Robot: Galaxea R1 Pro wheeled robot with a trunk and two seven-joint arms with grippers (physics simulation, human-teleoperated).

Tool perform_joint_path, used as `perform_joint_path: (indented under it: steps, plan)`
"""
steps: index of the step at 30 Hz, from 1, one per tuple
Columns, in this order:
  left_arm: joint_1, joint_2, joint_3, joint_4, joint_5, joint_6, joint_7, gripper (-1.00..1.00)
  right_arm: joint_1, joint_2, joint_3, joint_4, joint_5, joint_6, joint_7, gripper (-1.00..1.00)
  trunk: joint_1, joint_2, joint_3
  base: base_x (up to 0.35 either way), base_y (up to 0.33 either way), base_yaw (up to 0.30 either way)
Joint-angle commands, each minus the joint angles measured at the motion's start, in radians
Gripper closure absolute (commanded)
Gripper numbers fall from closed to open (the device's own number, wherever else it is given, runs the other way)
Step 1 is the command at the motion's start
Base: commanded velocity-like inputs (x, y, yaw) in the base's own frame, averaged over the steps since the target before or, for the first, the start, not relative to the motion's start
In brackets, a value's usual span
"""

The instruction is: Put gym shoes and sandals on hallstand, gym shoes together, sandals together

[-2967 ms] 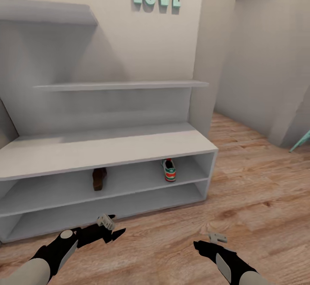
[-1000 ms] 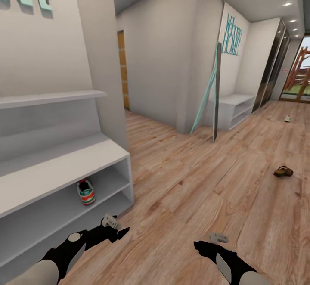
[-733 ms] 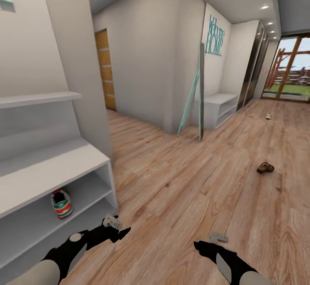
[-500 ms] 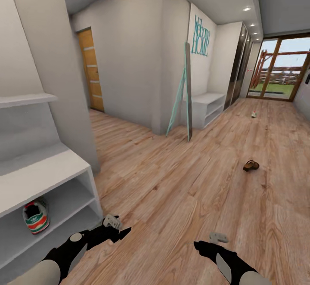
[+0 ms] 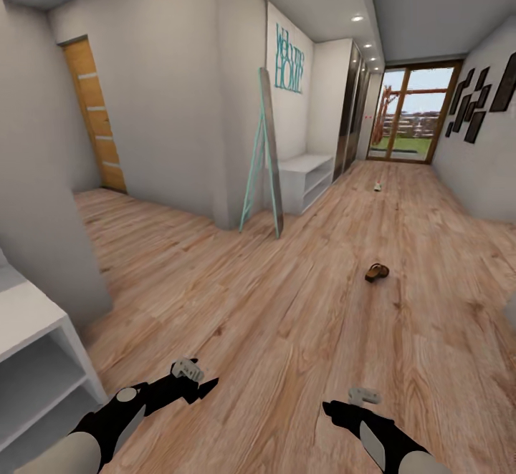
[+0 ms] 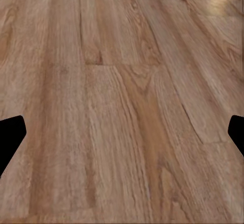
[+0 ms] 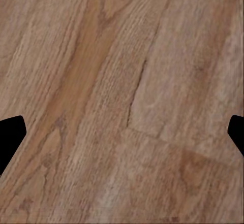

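One dark brown sandal (image 5: 377, 272) lies on the wood-grain corridor floor (image 5: 287, 316), well ahead of me and to the right. Much farther down the corridor a small pale gym shoe (image 5: 378, 186) rests on the floor. The white end of the hallstand (image 5: 32, 334) shows at the lower left, its visible tiers bare. My left gripper (image 5: 195, 382) and right gripper (image 5: 344, 402) hang low over bare planks, both open and holding nothing. In the wrist views the left gripper (image 6: 122, 132) and right gripper (image 7: 122, 132) have their fingertips far apart over the floor.
A plain low white rack (image 5: 304, 180) stands against the left wall farther on, with a teal-framed mirror (image 5: 264, 152) leaning beside it. An orange door (image 5: 97, 116) is at the left, a glass door (image 5: 408, 112) at the corridor's end, dark picture frames (image 5: 480, 94) on the right wall.
The camera has swung right: the hallstand, with a sandal and a gym shoe on its tier, has slid out at the left and the corridor has come into view. Both arms keep their pose.
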Motion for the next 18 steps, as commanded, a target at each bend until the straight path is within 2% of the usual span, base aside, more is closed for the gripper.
perform_joint_path:
  steps: [1,9,18]
  plan:
    - [-0.001,0.001,-0.006,0.0,0.005,-0.005,0.0,-1.0,0.0,0.0,-0.006,-0.002,0.0,0.006,0.005,-1.0,0.0,0.0,-0.001,0.346,-0.021,-0.3]
    - [-0.001,0.002,-0.006,0.0,0.005,-0.005,0.0,-1.0,0.0,0.0,-0.006,-0.002,0.0,0.006,0.005,-1.0,0.0,0.0,-0.001,0.347,-0.005,-0.252]
    - [-0.001,0.001,-0.006,0.0,0.005,-0.005,0.0,-1.0,0.0,0.0,-0.006,-0.002,0.0,0.005,0.004,-1.0,0.0,0.0,-0.001,0.348,0.0,-0.036]
